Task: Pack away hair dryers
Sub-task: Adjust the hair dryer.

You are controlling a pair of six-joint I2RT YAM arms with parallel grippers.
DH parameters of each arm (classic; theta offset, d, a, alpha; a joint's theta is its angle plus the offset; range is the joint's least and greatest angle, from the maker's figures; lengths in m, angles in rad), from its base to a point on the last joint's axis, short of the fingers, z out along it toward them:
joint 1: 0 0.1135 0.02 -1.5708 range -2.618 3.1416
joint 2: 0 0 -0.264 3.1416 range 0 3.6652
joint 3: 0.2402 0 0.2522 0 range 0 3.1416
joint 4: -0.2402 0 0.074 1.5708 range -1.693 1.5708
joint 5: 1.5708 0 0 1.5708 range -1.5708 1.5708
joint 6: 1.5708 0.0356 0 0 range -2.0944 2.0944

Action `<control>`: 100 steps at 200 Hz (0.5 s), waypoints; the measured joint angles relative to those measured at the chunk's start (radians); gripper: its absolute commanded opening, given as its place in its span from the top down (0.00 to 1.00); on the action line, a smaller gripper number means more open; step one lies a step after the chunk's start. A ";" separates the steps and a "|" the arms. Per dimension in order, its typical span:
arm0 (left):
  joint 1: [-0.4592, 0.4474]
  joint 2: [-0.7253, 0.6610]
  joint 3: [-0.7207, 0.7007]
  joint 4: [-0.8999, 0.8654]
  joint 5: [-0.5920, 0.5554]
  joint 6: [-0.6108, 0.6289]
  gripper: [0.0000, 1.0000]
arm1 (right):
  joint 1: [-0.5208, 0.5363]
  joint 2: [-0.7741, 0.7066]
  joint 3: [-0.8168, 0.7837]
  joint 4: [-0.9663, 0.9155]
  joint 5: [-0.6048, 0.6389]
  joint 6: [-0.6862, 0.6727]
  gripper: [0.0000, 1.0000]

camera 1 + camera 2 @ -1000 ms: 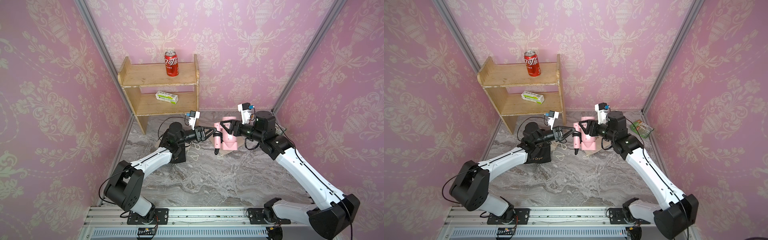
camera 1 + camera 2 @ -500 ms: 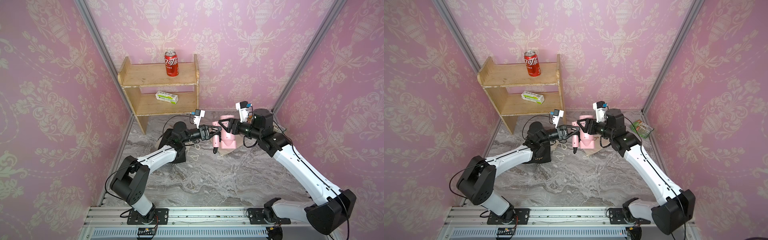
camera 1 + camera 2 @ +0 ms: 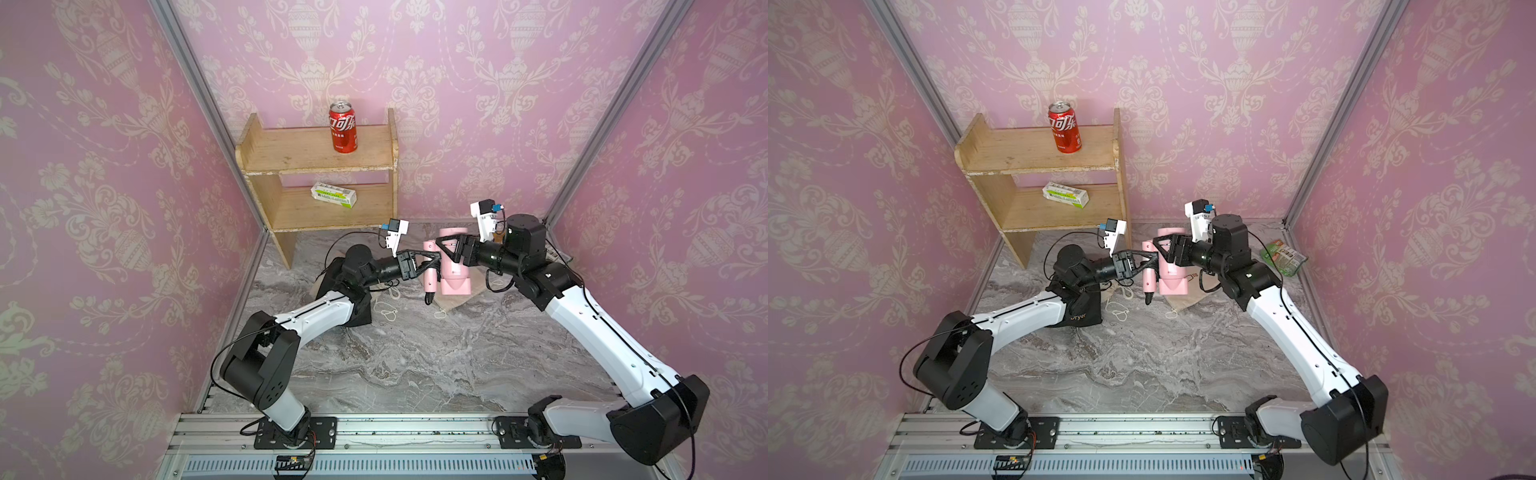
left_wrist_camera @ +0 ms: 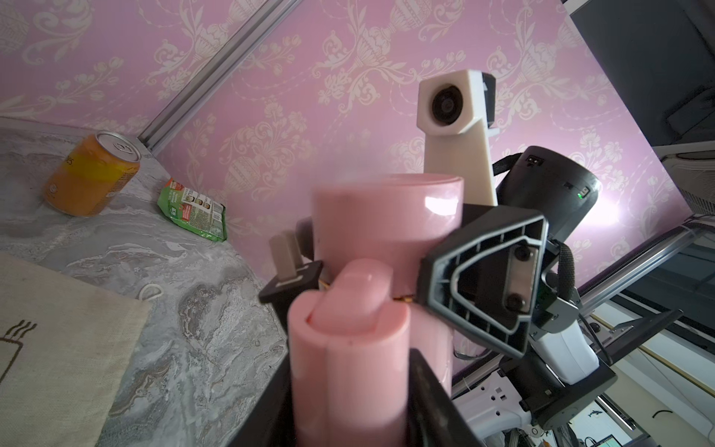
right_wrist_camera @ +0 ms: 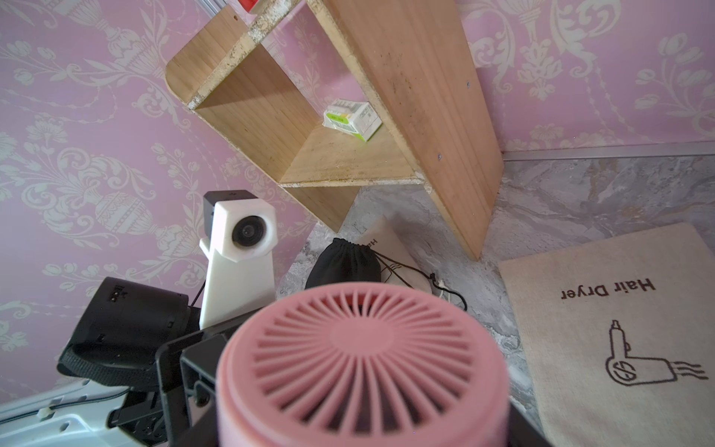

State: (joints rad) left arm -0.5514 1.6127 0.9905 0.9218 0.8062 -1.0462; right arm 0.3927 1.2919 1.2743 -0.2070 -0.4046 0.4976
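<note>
The pink hair dryer [image 3: 454, 270] is held above a flat beige "Hair Dryer" pouch [image 5: 603, 309] at the far middle of the desk [image 3: 415, 353]. The right gripper [image 3: 449, 250] clamps its barrel and the left gripper [image 3: 432, 262] pinches its handle. To the left, a black drawstring pouch [image 5: 342, 265] sits cinched, its contents hidden. The wooden shelf [image 3: 291, 153] holds a cola can [image 3: 343, 126] above a green-white box [image 3: 333, 194].
</note>
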 measured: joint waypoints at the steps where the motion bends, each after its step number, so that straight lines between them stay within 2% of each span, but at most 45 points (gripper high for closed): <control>1: 0.000 0.000 0.000 -0.001 0.000 0.000 0.78 | 0.000 0.000 0.000 0.000 0.000 0.000 0.44; 20: 0.000 -0.001 0.000 -0.007 -0.001 0.004 0.83 | 0.000 0.003 0.003 -0.002 -0.001 0.000 0.37; 40: 0.000 -0.016 0.000 -0.056 -0.008 0.035 0.84 | 0.000 0.010 0.004 -0.006 -0.005 -0.001 0.23; 57: -0.004 -0.053 0.000 -0.163 -0.023 0.109 0.87 | 0.001 0.018 0.006 0.002 0.003 -0.008 0.11; 76: -0.009 -0.106 0.000 -0.303 -0.045 0.205 0.87 | 0.002 0.019 0.007 0.008 0.014 -0.024 0.06; 100: -0.010 -0.190 0.000 -0.480 -0.104 0.332 0.88 | 0.002 0.019 0.007 0.007 0.042 -0.036 0.05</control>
State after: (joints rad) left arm -0.5613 1.4227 0.9905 0.4423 0.7021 -0.7143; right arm 0.3943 1.3113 1.2812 -0.2001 -0.3622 0.4618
